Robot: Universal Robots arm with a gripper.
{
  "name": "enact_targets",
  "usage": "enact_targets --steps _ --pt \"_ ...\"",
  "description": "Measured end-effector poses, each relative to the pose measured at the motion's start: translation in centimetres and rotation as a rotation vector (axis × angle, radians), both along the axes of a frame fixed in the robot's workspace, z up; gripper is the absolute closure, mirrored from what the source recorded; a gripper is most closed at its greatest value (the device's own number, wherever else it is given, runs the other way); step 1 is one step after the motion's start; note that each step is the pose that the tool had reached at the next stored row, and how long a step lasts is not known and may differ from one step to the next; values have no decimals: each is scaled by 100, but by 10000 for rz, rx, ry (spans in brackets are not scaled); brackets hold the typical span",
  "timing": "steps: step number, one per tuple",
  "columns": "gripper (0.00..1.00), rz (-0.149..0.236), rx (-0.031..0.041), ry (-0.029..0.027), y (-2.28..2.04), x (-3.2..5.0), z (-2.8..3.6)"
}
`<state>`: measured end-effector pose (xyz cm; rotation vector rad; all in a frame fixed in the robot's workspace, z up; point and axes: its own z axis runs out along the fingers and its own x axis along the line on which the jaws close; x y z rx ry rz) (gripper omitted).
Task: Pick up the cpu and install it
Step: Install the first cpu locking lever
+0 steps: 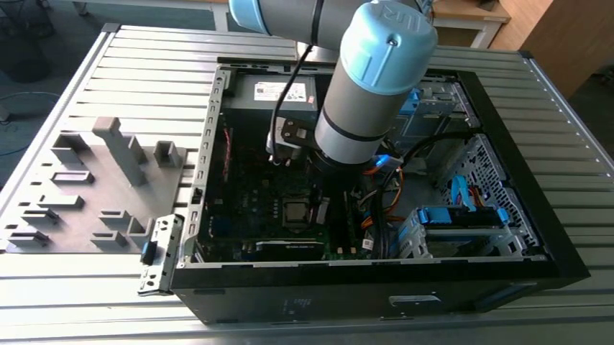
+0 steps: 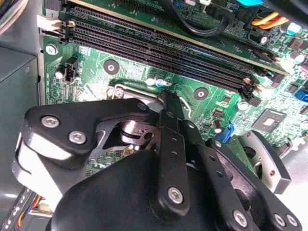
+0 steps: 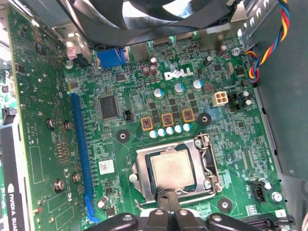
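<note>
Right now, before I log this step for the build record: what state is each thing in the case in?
cpu: lying flat in the socket, metal top up.
socket frame: around the cpu, on the motherboard.
gripper: down at the edge of the cpu; shut, holding nothing.
memory slots: one filled, the others empty.
computer case: side open, lying on the table.
graphics card: standing in its slot beside the socket.

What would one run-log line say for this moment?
arm: inside computer case | gripper: at socket edge | cpu: seated flat in motherboard socket
</note>
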<state>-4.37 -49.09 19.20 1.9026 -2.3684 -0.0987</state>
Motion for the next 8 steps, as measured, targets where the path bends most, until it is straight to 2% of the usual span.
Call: enact_targets --steps 1,2,4,6,8 --pt "89 0 0 2 0 0 0" --pt "89 2 2 57 0 2 -2" --pt "89 2 2 301 0 5 -4" --pt "89 1 -2 414 -1 5 -3" --pt "89 1 0 496 0 6 -3"
